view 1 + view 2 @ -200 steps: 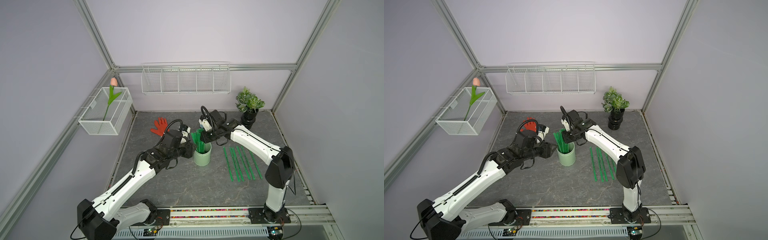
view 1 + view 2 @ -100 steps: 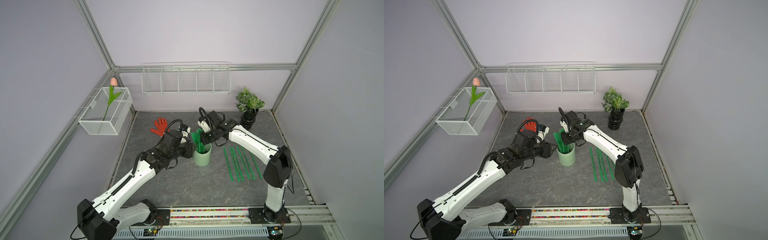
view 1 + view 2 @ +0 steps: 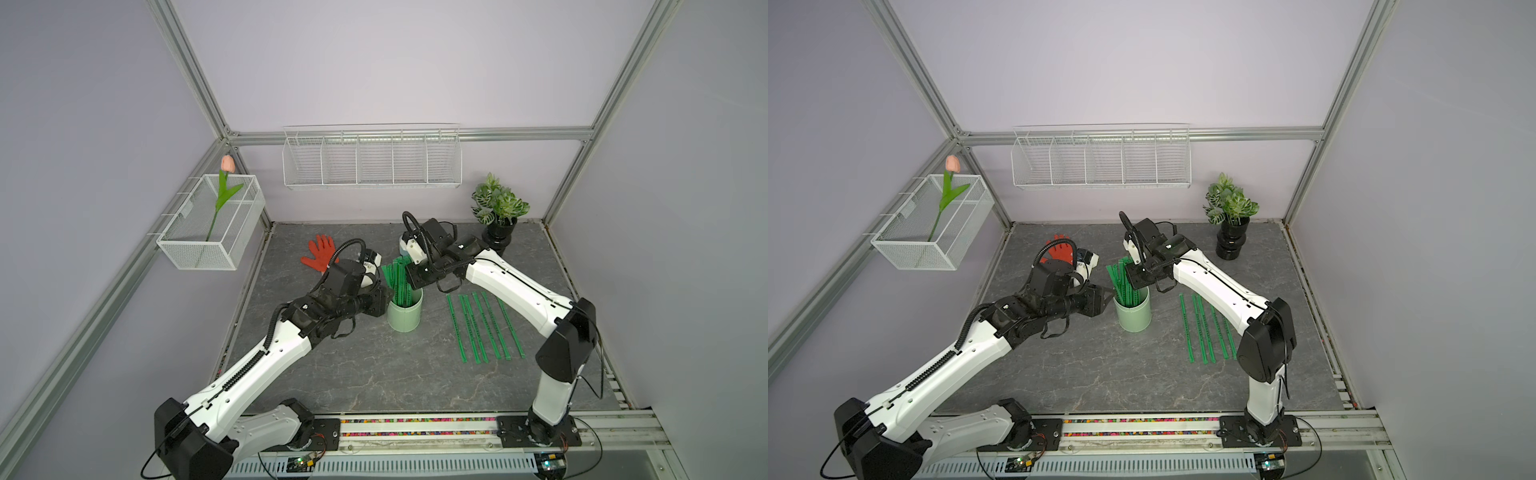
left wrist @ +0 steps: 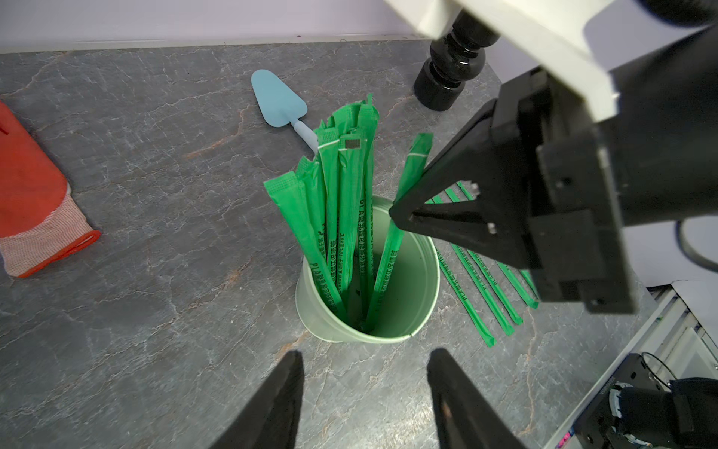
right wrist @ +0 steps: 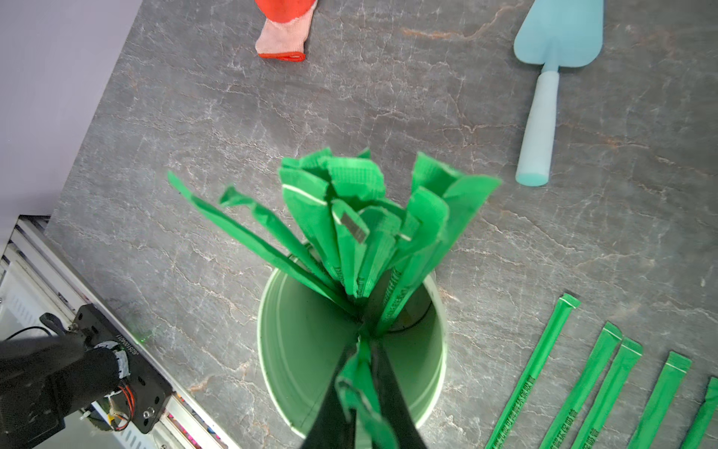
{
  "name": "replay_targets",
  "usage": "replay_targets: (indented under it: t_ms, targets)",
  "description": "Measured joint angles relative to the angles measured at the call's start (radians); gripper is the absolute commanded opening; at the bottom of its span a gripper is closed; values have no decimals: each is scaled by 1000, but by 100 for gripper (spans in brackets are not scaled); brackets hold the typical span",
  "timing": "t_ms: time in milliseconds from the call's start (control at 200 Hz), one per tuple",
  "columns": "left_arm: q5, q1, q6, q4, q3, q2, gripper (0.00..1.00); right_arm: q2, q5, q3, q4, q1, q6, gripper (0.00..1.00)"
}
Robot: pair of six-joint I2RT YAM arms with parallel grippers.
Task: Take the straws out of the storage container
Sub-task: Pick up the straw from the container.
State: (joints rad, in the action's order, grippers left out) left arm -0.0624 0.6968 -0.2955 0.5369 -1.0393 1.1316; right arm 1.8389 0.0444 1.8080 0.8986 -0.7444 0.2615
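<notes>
— Right tool (image 4: 393, 213) just shut on one wrapped straw (image 4: 388, 252) in the mint cup (image 3: 405, 320), centre of the counter (image 3: 374, 374).
— Left tool (image 4: 367, 353)?
— Mine hangs half-open at the cup's 9 o'clock. Next: lift straight up, clear of the rest.

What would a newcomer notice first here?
A bunch of bright green paper-wrapped straws fans out of a pale mint-green cylindrical cup at the middle of the grey marbled tabletop. The black right end effector is pinched shut on one of them above the cup, and more green straws lie in a row beside it.
</notes>
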Motion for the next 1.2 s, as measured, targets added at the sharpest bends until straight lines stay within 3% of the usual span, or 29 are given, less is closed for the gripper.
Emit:
replay_targets:
  t_ms: [910, 1200]
  targets:
    - [-7, 0, 0, 0, 0, 0, 55, -36, -11, 94, 77, 0, -31, 10]
    - [-7, 0, 0, 0, 0, 2, 55, -69, -14, 225, 143, 6, -50, 10]
